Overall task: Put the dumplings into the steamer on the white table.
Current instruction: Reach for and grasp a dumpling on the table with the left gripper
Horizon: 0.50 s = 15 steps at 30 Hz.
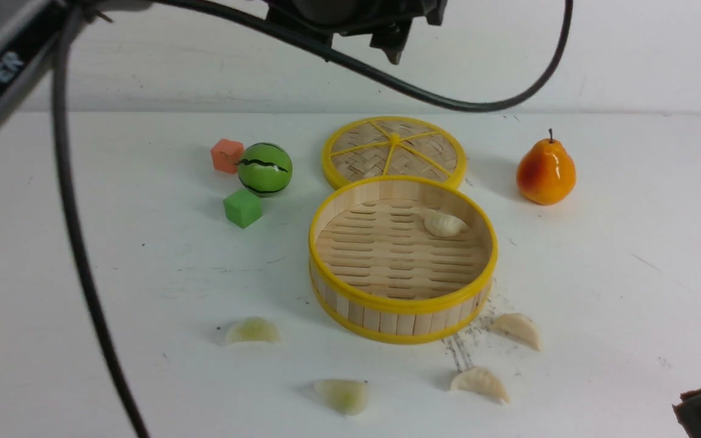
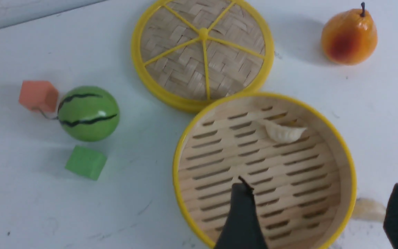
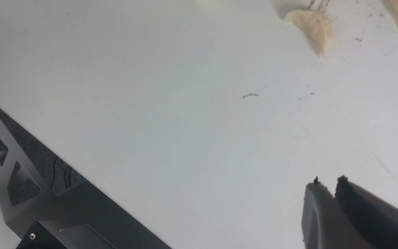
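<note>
bamboo steamer (image 1: 402, 307) on the white worktop (image 1: 618, 340), front view, clock positions read on the steamer's face with twelve o'clock farthest from the robot. one cream dumpling (image 1: 444, 224) lies inside, on the slatted floor near one o'clock. four dumplings remain outside on the worktop: a green-tinted dumpling (image 1: 253, 330) off toward eight o'clock; a second green-tinted dumpling (image 1: 343, 395) toward seven o'clock; a pleated cream dumpling (image 1: 481, 384) toward five o'clock; and another cream dumpling (image 1: 518, 330) toward four o'clock, the nearest to the wall. placement is thus judged one fifth complete, four transfers outstanding. the woven lid (image 1: 394, 152) lies at twelve o'clock, off the steamer. left tool (image 2: 318, 204): jaws spread wide, nothing between them. right tool (image 3: 328, 181): tips nearly together, no dumpling visible at them; whether fully closed, cannot be told.
</note>
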Tool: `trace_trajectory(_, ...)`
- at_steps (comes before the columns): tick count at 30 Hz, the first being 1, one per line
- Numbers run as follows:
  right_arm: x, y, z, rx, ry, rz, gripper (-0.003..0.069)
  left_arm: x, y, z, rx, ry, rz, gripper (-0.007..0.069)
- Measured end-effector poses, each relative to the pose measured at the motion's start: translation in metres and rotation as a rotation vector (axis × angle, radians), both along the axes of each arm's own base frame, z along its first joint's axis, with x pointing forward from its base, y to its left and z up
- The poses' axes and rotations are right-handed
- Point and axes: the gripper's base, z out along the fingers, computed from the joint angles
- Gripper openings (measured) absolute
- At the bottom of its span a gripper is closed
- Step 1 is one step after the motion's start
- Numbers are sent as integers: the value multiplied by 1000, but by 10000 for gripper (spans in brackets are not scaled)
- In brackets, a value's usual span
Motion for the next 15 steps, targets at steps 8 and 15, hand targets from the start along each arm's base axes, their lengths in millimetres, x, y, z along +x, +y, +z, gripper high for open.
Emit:
trace_trajectory(8, -1, 2, 1, 28, 8, 3, 76, -51, 42, -60, 157, 236, 77, 463)
trace_trajectory(15, -1, 2, 1, 31, 7, 3, 78, -84, 70, -146, 45, 312, 289, 455)
